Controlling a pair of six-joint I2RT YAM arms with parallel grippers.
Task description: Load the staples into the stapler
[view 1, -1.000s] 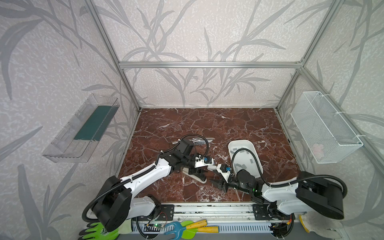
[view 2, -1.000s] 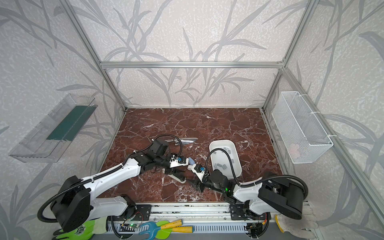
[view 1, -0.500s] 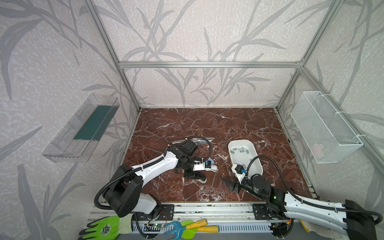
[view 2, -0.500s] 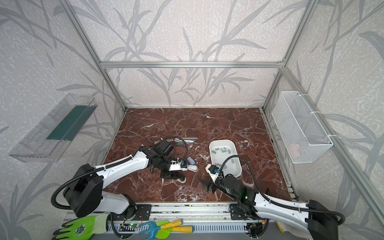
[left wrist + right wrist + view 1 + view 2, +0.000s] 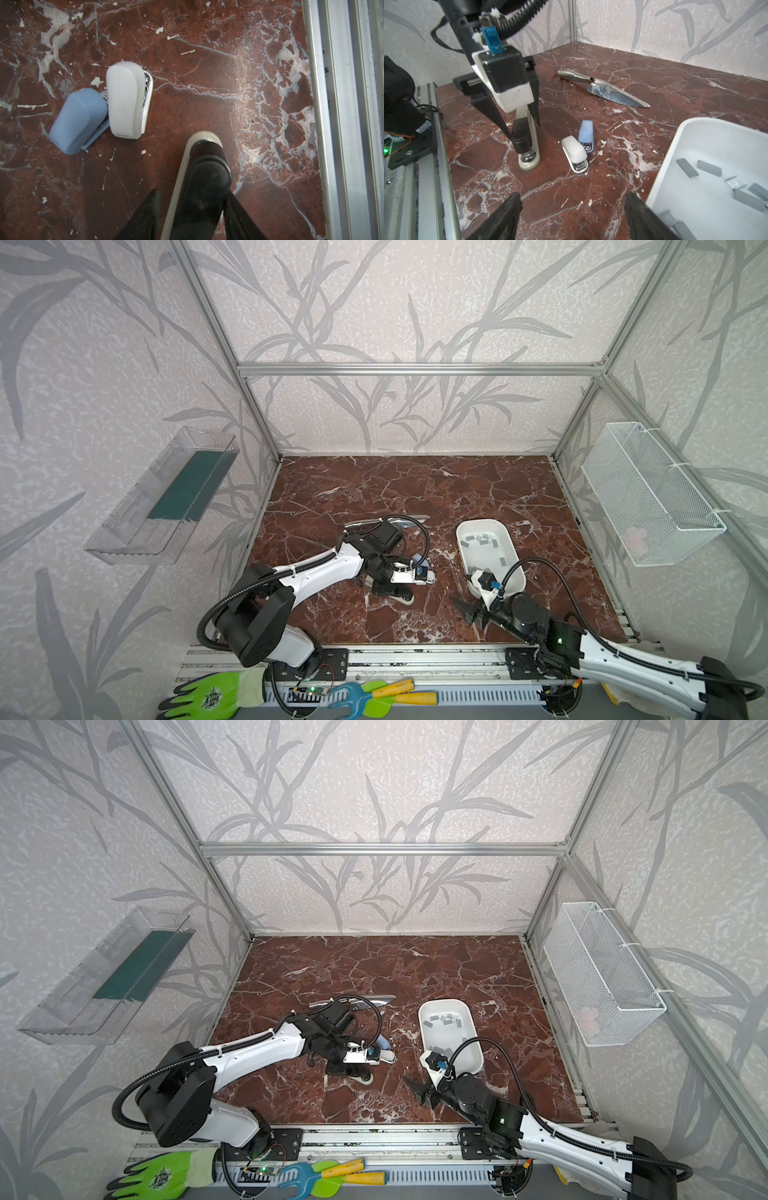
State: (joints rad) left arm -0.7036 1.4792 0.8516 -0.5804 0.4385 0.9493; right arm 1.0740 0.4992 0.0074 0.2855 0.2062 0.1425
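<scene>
Front rail: green work glove (image 5: 203, 695) and a blue plastic hand fork with a yellow handle (image 5: 365, 693), both off the floor slab.

Right gripper (image 5: 573, 196): low over the red-brown marble floor (image 5: 415, 497) near the front edge, jaws spread wide with nothing between them. It sits just beside the near end of the white oval plastic tub (image 5: 716, 145).

Staples (image 5: 709, 168): short grey metal strips, all loose in that tub. Most lie at its far end, a few at the near end. None are out on the floor.

Left gripper (image 5: 523, 128): comes down from above with its jaws partly closed on the black-and-cream stapler (image 5: 522, 137), one finger on each long side. The stapler's base is flat on the floor, left of centre.

Just right of it: small white plastic mini stapler (image 5: 575, 151) and small light-blue plastic mini stapler (image 5: 586, 133), touching side by side. Neither gripper is on them.

Further back: shiny steel pointed trowel (image 5: 608, 93) flat on the floor, partly hidden by the left arm in both top views.

Walls: clear plastic tray (image 5: 166, 497) on the left, white wire mesh basket (image 5: 648, 497) on the right.
</scene>
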